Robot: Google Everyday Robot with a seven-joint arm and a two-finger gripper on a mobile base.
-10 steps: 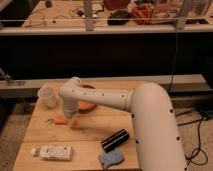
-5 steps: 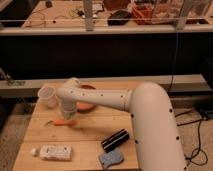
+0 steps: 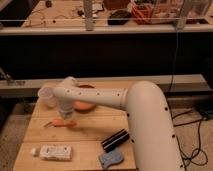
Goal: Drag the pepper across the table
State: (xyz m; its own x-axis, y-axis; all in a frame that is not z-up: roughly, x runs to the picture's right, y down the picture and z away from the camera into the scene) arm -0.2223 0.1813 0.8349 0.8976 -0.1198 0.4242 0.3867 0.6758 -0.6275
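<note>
The pepper (image 3: 63, 122) is a small orange one with a green stem pointing left. It lies on the wooden table (image 3: 85, 132) at its left middle. My gripper (image 3: 66, 114) hangs from the white arm (image 3: 100, 97) and points down, right over the pepper's top edge. Its tip sits at or just above the pepper. I cannot tell whether they touch.
A white cup (image 3: 47, 96) stands at the back left, an orange bowl (image 3: 86, 103) behind the gripper. A white bottle (image 3: 52, 151) lies at the front left. A black box (image 3: 115, 140) and a blue sponge (image 3: 111, 158) lie at the front right.
The pepper still lies in the same spot, at the tip of the gripper. The arm has barely shifted.
</note>
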